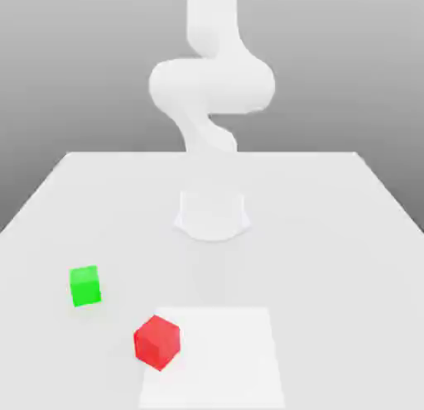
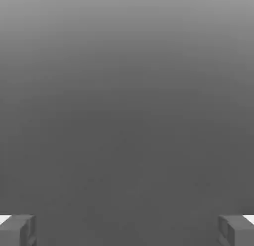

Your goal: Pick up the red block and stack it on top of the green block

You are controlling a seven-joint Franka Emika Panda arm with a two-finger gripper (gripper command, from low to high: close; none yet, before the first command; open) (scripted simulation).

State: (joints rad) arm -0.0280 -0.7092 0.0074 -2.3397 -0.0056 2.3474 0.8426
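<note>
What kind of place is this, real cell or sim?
Looks like a simulated tabletop test scene: a white arm rising from a plain pale table, flat-coloured red and green cubes, and a featureless grey gradient behind.

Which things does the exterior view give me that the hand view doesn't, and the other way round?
Exterior view alone: the small bright-red cube at the edge of the flat white square patch, the small bright-green cube, the pale tabletop and the white robot arm standing on it.

Hand view alone: the grey two-finger gripper, its fingers wide apart with nothing between them.

Both: a plain grey backdrop, and no cube in the gripper's grasp.
</note>
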